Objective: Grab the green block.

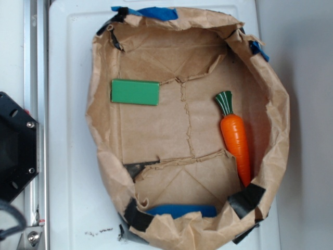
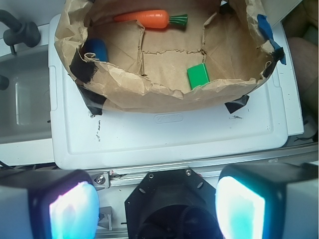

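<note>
The green block (image 1: 135,92) lies flat on the floor of a cut-down brown paper bag (image 1: 101,151), near its upper-left wall. In the wrist view the green block (image 2: 199,76) shows just behind the bag's near rim. My gripper (image 2: 157,206) hangs well back from the bag, over the black robot base (image 2: 169,199). Its two fingers (image 2: 75,209) stand far apart at the bottom corners of that view, with nothing between them. The gripper does not show in the exterior view.
An orange toy carrot (image 1: 235,138) with a striped green top lies at the bag's right side. A blue thing (image 1: 182,210) lies against the bag's lower wall. The bag sits on a white plastic lid (image 1: 67,156). The black robot base (image 1: 15,146) and a metal rail (image 1: 34,78) run along the left.
</note>
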### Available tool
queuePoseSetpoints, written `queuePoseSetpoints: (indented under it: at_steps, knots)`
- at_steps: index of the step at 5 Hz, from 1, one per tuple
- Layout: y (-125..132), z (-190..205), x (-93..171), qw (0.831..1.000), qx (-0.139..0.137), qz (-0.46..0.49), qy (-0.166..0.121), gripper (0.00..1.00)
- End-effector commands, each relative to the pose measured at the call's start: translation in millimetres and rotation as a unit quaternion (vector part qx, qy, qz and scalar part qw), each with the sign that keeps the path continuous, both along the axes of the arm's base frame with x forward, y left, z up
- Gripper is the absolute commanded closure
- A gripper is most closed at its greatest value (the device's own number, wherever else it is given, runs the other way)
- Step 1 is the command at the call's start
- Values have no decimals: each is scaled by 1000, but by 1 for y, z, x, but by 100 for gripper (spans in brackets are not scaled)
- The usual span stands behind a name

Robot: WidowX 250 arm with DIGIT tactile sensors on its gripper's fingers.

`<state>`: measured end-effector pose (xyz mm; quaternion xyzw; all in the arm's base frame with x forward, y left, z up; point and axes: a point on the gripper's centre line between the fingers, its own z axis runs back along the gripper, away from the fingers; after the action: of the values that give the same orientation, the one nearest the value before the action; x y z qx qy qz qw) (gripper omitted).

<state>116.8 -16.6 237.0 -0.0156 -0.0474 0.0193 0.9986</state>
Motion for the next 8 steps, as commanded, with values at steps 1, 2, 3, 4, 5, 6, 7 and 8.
queuePoseSetpoints:
  at_steps: [1,2,3,4,5,6,7,8]
  knots:
    - [0,0,0,1000,0,0,0,0]
    - [1,0,50,1000,13,2,-28,0]
    - [9,-3,100,999,16,4,-34,0]
    - [15,-25,151,999,4,-34,-9,0]
    - [30,-51,154,999,-1,-47,-7,0]
    - [43,-84,136,998,0,-45,32,0]
    - [47,-102,97,994,20,-88,56,0]
    - [55,-112,100,995,16,-81,64,0]
